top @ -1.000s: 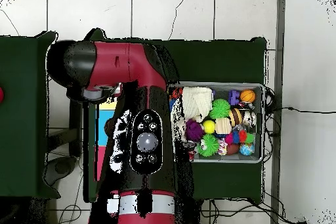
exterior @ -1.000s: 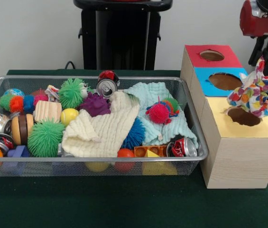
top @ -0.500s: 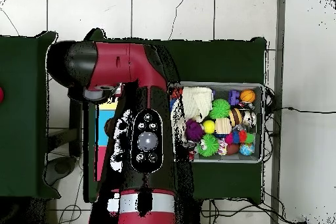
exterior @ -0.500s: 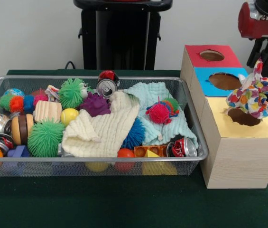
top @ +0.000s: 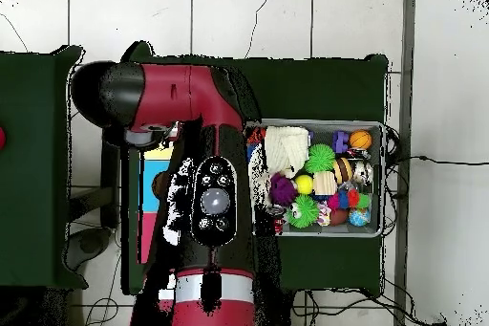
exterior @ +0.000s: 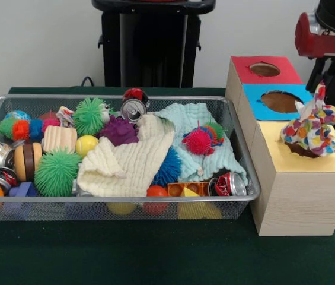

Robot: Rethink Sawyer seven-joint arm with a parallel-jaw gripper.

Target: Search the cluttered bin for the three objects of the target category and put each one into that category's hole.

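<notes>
Robotics lab — pedestal-mounted arm, tiled floor.

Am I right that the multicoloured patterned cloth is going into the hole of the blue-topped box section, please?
Not quite: the multicoloured patterned cloth sits over the hole of the yellow-topped box section, nearest the camera, not the blue-topped section. The front view shows it.

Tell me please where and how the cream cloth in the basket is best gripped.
Probably from straight above, pinching the raised fold near the middle of the cream cloth. It lies draped loosely over toys in the basket, so its bunched ridges give something to close on.
</notes>
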